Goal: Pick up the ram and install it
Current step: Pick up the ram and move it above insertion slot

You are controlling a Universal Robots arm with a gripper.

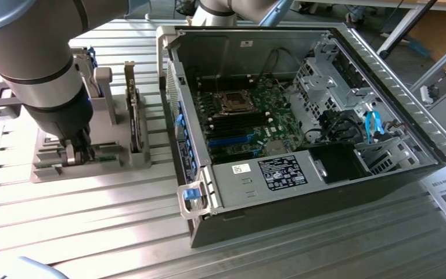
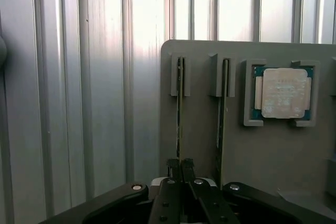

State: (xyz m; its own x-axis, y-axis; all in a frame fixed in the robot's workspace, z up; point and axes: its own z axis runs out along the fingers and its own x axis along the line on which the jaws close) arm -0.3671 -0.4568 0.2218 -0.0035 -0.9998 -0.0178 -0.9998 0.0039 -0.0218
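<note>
The ram [image 2: 179, 114] is edge-on, its middle pinched out of sight between the fingers of the gripper [image 2: 181, 164]; the arm [image 1: 29, 64] covers much of the grey holder [image 1: 53, 173].

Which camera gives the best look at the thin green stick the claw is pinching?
The wrist view: the ram runs edge-on along its grey holder into the shut gripper. In the exterior view the arm covers most of it, leaving a green sliver beside the gripper.
</note>
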